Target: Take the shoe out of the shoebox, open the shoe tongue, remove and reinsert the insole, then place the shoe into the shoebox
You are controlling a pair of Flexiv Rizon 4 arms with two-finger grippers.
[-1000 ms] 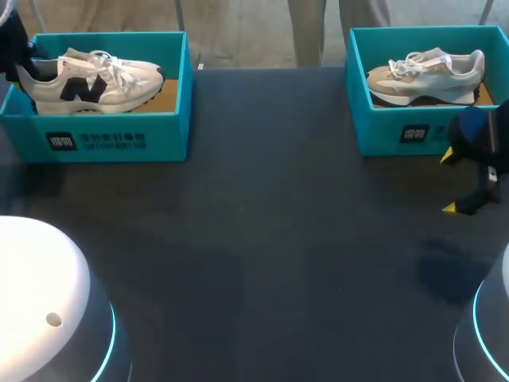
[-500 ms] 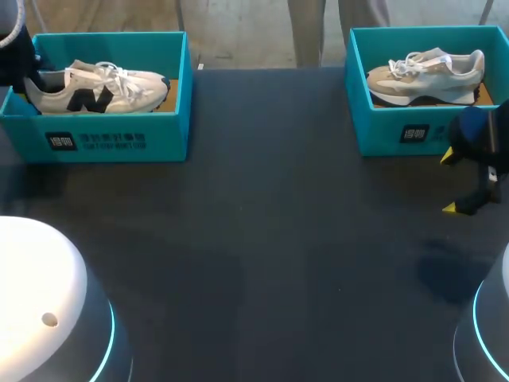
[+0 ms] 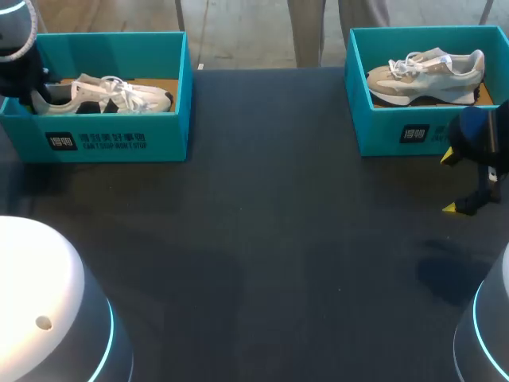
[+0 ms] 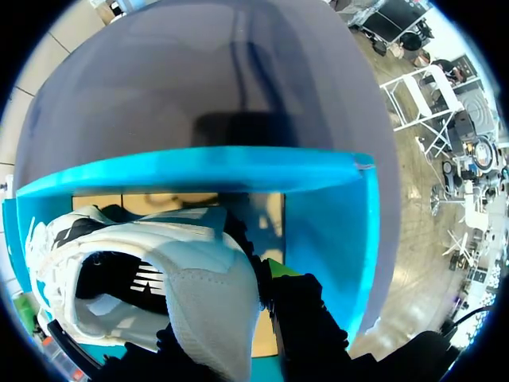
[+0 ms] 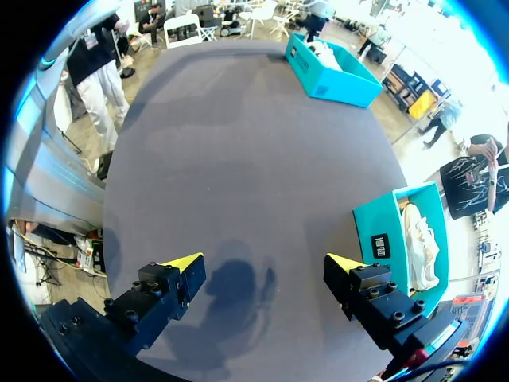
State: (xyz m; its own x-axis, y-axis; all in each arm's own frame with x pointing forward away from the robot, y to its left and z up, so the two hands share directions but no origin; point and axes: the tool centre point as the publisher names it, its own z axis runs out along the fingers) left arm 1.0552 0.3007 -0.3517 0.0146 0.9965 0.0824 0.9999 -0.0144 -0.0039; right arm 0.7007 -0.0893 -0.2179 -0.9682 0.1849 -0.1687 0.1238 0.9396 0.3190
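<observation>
Dark table (image 3: 262,239), white shoe (image 4: 159,270) in teal shoebox (image 4: 199,167), clamped by left end effector (image 4: 227,314), right end effector (image 5: 262,263) spread open

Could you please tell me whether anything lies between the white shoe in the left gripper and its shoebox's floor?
Nothing visible does. The white shoe, its heel at the left gripper, sits low inside the left shoebox, and the brown floor beside it is bare. What lies under the shoe is hidden.

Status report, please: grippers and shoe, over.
Left gripper shut on heel of white sneaker with black logo. Sneaker low inside left teal cardboard shoebox. Right gripper open, empty, above dark table. Second teal box with beige sneaker stands apart.
</observation>
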